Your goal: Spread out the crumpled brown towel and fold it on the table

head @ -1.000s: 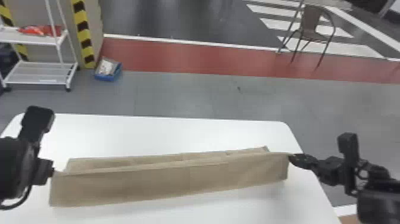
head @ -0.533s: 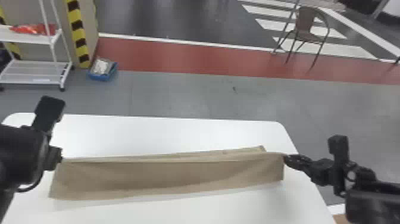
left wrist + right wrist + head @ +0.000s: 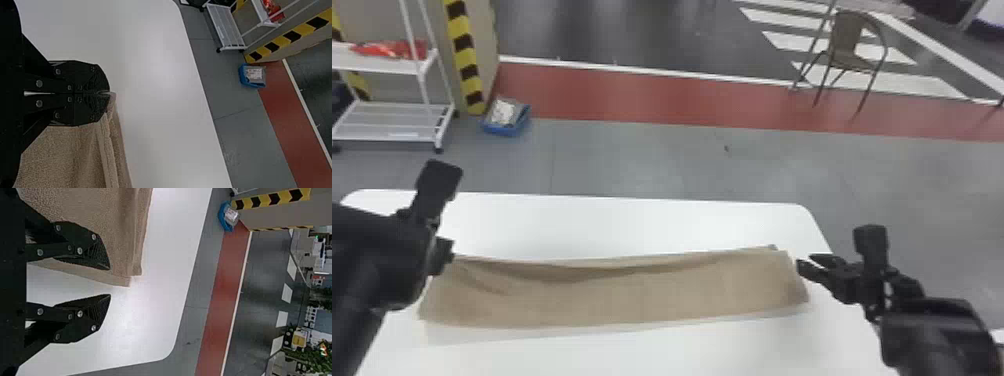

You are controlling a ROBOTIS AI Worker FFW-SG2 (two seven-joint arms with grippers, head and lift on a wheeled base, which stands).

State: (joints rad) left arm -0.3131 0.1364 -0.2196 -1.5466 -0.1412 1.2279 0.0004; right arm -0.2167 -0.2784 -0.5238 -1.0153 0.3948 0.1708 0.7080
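The left claw (image 3: 443,256) pinches the towel (image 3: 632,295) at one end, the right claw (image 3: 805,261) gapes open just beside the other, the table (image 3: 622,220) below both.

Two grippers, the left gripper (image 3: 443,256) and right gripper (image 3: 806,260), join one towel (image 3: 622,300), one table (image 3: 632,220), one full chair (image 3: 847,42), one rack (image 3: 387,125), one bin (image 3: 504,131) and apparently one red bundle (image 3: 392,49).
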